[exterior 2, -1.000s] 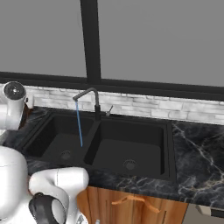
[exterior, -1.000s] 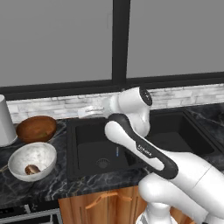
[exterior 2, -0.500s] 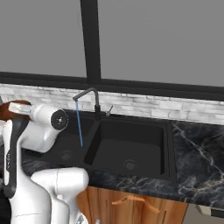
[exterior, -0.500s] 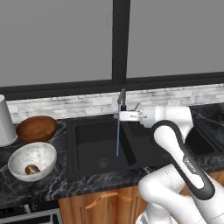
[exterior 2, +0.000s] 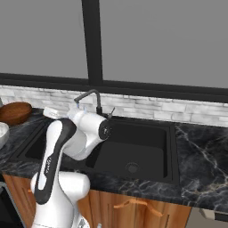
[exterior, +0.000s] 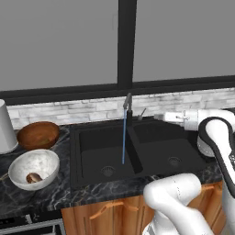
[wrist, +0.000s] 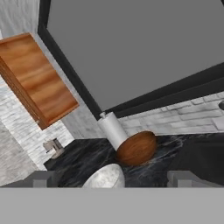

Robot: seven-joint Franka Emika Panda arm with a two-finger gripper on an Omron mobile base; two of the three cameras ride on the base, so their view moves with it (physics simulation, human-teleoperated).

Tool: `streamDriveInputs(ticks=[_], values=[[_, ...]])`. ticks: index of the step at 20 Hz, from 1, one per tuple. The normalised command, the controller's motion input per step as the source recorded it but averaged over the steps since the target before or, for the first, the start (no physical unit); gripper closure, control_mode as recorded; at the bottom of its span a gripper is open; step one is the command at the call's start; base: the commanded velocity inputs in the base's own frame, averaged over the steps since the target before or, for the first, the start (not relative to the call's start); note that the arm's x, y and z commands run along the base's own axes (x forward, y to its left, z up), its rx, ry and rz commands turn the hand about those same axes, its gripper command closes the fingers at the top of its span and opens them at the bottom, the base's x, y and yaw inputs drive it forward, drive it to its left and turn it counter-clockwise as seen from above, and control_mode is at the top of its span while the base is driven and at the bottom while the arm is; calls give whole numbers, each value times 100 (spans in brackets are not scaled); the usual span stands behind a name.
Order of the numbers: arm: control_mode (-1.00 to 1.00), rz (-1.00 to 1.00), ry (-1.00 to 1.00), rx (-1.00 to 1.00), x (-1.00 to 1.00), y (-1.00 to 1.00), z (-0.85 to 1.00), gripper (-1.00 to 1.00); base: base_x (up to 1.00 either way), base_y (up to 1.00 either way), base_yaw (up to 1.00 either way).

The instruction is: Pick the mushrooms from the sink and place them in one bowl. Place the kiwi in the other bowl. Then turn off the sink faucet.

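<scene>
**Hand open at the tap side, water running, faucet step pending**

Left base view. The sink [exterior: 137, 147] sits centre; both basins look bare of produce. A thin blue water stream [exterior: 123, 140] drops from the sink faucet [exterior: 128, 106] into the left basin near the divider, so the tap is on. The hand [exterior: 159, 117] lies at about 3 o'clock of the faucet, level with its lever, fingers pointing left past it; nothing is between them. My reading: it is not yet lined up to push the lever. At 9 o'clock of the sink, on the desk [exterior: 50, 193], the white speckled bowl [exterior: 34, 169] holds one tan-brown mushroom [exterior: 32, 177]. The wooden bowl [exterior: 38, 135] stands just behind it; its contents cannot be made out. A grey canister [exterior: 5, 126] stands at its 9 o'clock.

Right base view. The arm crosses the left basin, its wrist beside the faucet base. The wooden bowl is at the far left edge.

Hand view. The camera looks leftward along the desk: wooden bowl, canister, and the speckled bowl's rim at 6 o'clock. Fingertips are set wide apart, released, gripping nothing.
</scene>
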Motion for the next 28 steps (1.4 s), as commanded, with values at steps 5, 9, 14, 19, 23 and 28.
streamDriveInputs(ticks=[5, 9, 14, 19, 23, 28], values=[[-100, 0, -1, 4, 2, -90, -7, -100, 0, 0, 0], [-100, 2, -1, 3, 24, -77, -14, -100, 0, 0, 0], [-100, 11, -13, -1, 36, -48, -14, -100, 0, 0, 0], [-100, 15, -23, -7, 28, -24, -12, -100, 0, 0, 0], [-100, 18, -24, -8, 40, -6, -15, -100, 0, 0, 0], [-100, 13, -28, -10, 47, 0, -19, -100, 0, 0, 0]])
